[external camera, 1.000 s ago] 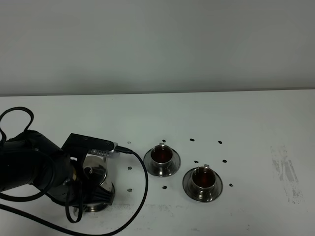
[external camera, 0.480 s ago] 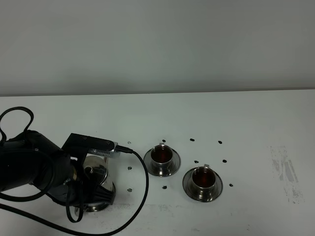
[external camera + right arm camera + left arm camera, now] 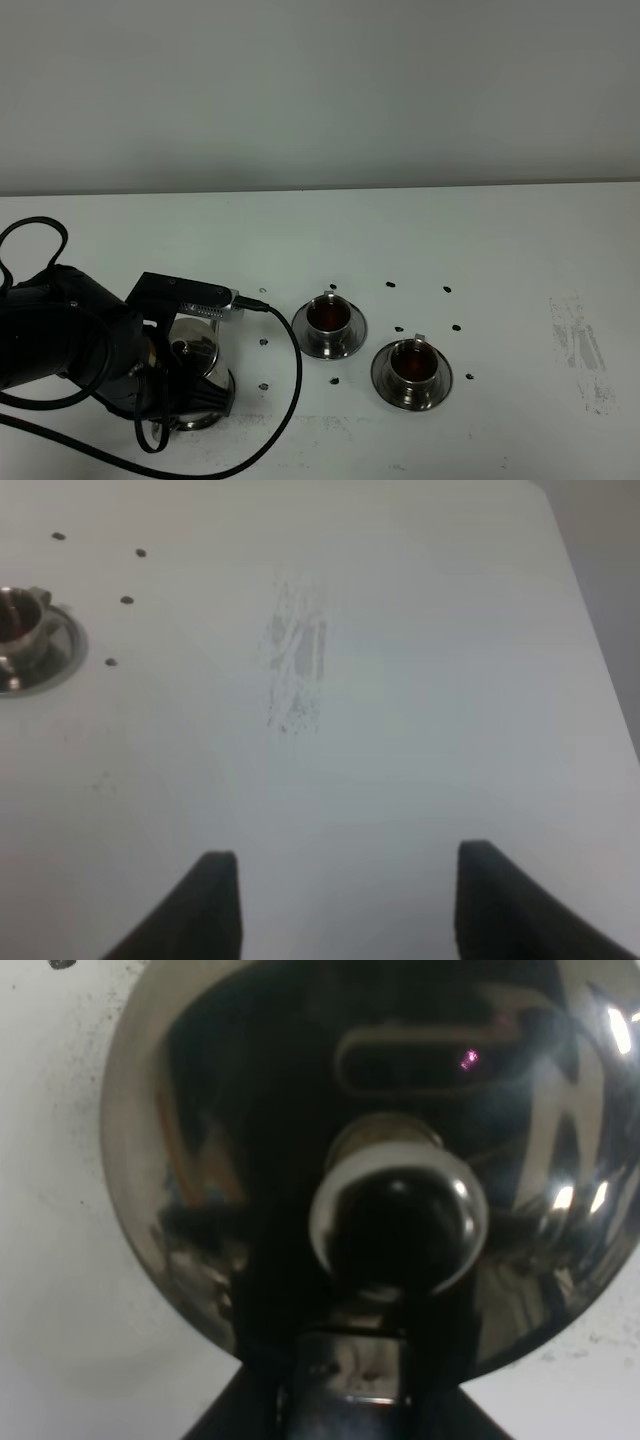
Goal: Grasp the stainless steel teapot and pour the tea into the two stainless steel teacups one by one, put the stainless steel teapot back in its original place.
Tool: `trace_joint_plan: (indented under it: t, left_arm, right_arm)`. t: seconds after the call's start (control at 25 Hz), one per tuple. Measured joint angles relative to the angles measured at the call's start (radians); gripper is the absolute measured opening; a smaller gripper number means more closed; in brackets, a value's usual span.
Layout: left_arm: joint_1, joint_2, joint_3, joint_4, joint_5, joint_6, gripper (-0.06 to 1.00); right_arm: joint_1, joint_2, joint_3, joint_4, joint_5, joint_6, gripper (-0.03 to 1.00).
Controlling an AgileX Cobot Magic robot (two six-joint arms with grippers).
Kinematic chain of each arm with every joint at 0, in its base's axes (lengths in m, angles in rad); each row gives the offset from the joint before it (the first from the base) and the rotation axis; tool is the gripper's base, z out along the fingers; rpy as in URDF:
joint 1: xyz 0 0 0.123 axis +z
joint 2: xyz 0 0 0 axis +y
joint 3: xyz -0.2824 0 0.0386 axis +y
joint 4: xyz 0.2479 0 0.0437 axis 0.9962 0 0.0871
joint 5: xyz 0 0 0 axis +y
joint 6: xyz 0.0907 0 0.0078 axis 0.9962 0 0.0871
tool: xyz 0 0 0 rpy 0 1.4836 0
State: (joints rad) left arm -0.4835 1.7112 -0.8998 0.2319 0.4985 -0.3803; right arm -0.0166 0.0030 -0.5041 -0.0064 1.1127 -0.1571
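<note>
No brand, label or legible writing appears on any object in the three views. Exterior high view: the stainless steel teapot (image 3: pixel 197 362), a mirror-bright pot, stands on the white table (image 3: pixel 520 250) at about 8 o'clock of the scene, largely masked by the black left arm (image 3: pixel 60 335) and its looping black cable (image 3: pixel 290 400); whether a saucer lies beneath the pot cannot be told. The two stainless steel teacups sit toward 6 o'clock: the nearer-to-pot teacup (image 3: pixel 329 317) on its round saucer (image 3: pixel 352 338), and at its 4 o'clock the second teacup (image 3: pixel 412 364) on its own saucer (image 3: pixel 440 385). Both hold dark reddish-brown tea, and each shows a tiny handle at its 12 o'clock rim. Small black dots (image 3: pixel 391 284) are scattered on the table around the pot and the cups. A grey scuff mark (image 3: pixel 580 345) lies at 3 o'clock. Left wrist view: the domed lid (image 3: pixel 200 1160) fills the frame, polished enough to reflect dark shapes and a small magenta glint; its round knob (image 3: pixel 398 1222) sits at the centre, and the loop handle (image 3: pixel 345 1395) enters at the lower edge, where the left gripper (image 3: pixel 345 1410) is clamped on it. Right wrist view: the right gripper (image 3: pixel 340 905) hangs over bare table with its two dark fingers (image 3: pixel 210 905) spread wide and nothing between them; one cup with its saucer shows at the edge, well apart.
</note>
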Motion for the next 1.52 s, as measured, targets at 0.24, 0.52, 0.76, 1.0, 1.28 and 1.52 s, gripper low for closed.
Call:
trace_joint_plan:
  t: [0.24,0.52,0.76,1.0,1.28,1.52]
  left_arm:
    - [0.0,0.0,0.0,-0.009,0.003,0.0,0.34]
    - [0.0,0.0,0.0,-0.009,0.004,0.0,0.44]
    - [0.0,0.0,0.0,-0.013,-0.013,0.0,0.49]
    - [0.0,-0.029,0.0,-0.04,-0.013,0.0,0.5]
    - [0.0,-0.08,0.0,-0.084,0.004,0.007,0.5]
    - [0.0,-0.14,0.0,-0.097,0.061,0.007,0.5]
  right_arm:
    - [0.0,0.0,0.0,0.0,0.0,0.0,0.49]
    - [0.0,0.0,0.0,0.0,0.0,0.0,0.49]
    - [0.0,0.0,0.0,0.0,0.0,0.0,0.49]
    - [0.0,0.0,0.0,0.0,0.0,0.0,0.49]
    - [0.0,0.0,0.0,0.0,0.0,0.0,0.49]
    - [0.0,0.0,0.0,0.0,0.0,0.0,0.49]
